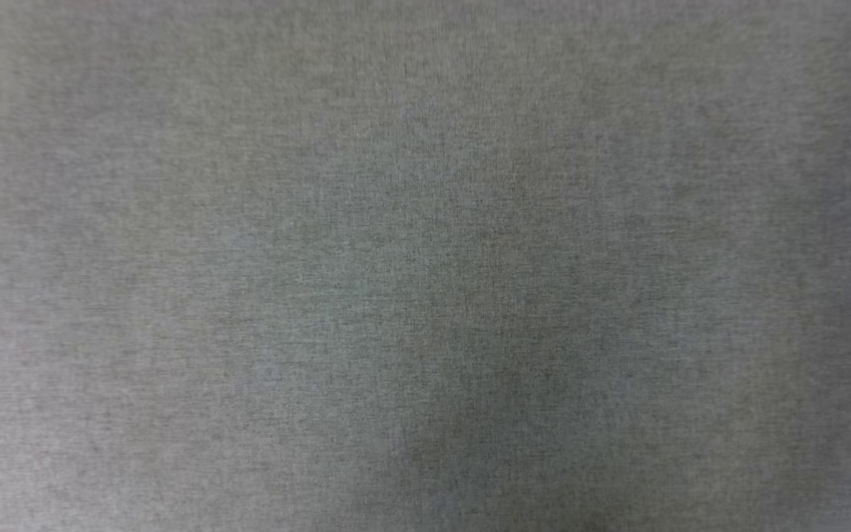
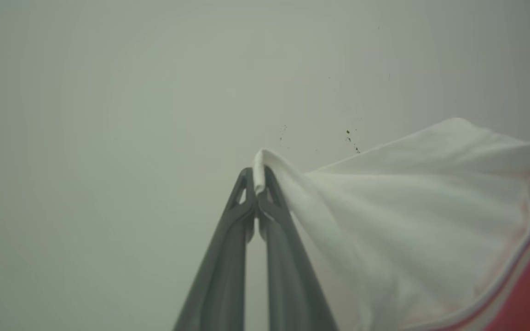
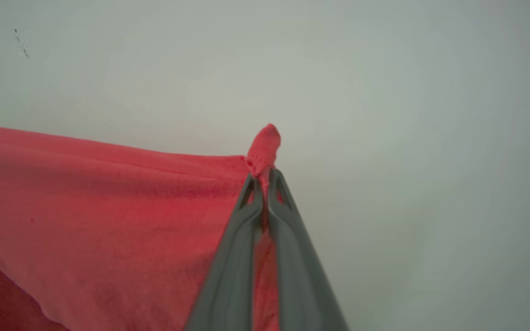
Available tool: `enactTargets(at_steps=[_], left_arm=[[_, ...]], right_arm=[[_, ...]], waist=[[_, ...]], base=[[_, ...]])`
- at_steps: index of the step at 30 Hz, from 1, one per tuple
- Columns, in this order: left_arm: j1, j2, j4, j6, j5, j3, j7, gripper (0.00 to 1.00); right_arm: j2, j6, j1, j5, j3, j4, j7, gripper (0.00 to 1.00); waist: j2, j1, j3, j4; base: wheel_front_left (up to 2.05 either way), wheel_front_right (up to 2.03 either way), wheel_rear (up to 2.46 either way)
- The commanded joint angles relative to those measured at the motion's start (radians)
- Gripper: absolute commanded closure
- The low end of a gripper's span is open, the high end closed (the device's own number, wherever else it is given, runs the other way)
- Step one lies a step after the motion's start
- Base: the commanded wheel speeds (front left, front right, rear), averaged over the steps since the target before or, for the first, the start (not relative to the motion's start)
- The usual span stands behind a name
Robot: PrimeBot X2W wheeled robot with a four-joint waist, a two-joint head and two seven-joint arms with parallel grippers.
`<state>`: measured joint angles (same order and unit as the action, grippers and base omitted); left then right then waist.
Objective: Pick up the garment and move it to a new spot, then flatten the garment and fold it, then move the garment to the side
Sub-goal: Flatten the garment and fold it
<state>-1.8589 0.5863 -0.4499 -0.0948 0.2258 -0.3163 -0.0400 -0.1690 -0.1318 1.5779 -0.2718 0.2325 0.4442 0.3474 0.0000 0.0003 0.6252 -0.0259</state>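
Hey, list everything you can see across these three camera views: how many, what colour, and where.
garment: one, red with a white part and striped trim, pinched at two edges.
grey woven surface: one, grey, blurred, across the head view.
pale surface: one, off-white, behind the garment in both wrist views.
dark specks: a few, black, on the pale surface.
left gripper: one, dark grey, jaws shut on the garment's white edge.
right gripper: one, dark grey, jaws shut on its red edge.

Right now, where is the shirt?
The shirt is held by both grippers: the left gripper pinches a white sleeve edge in the left wrist view, and the right gripper pinches a red edge in the right wrist view.
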Motion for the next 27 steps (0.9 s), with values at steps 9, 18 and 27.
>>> enactTargets(at_steps=[9,18,27], left_arm=[[-0.039,-0.084,-0.186,0.025,-0.019,-0.037,-0.176,1.00],[0.191,-0.145,-0.166,0.010,0.012,-0.067,-0.225,1.00],[0.586,-0.185,-0.005,0.026,0.052,-0.059,-0.225,1.00]], right_arm=[[0.011,0.002,0.155,0.089,0.060,0.241,-0.196,1.00],[0.008,0.002,0.012,0.040,0.033,0.349,-0.297,1.00],[-0.008,0.002,-0.261,-0.063,-0.058,0.377,-0.341,1.00]], waist=[[0.0000,-0.0003,0.091,0.034],[0.0000,-0.0003,0.070,0.061],[0.0000,-0.0003,-0.051,0.070]], base=[[0.00,0.00,0.00],[0.00,0.00,0.00],[0.00,0.00,0.00]])
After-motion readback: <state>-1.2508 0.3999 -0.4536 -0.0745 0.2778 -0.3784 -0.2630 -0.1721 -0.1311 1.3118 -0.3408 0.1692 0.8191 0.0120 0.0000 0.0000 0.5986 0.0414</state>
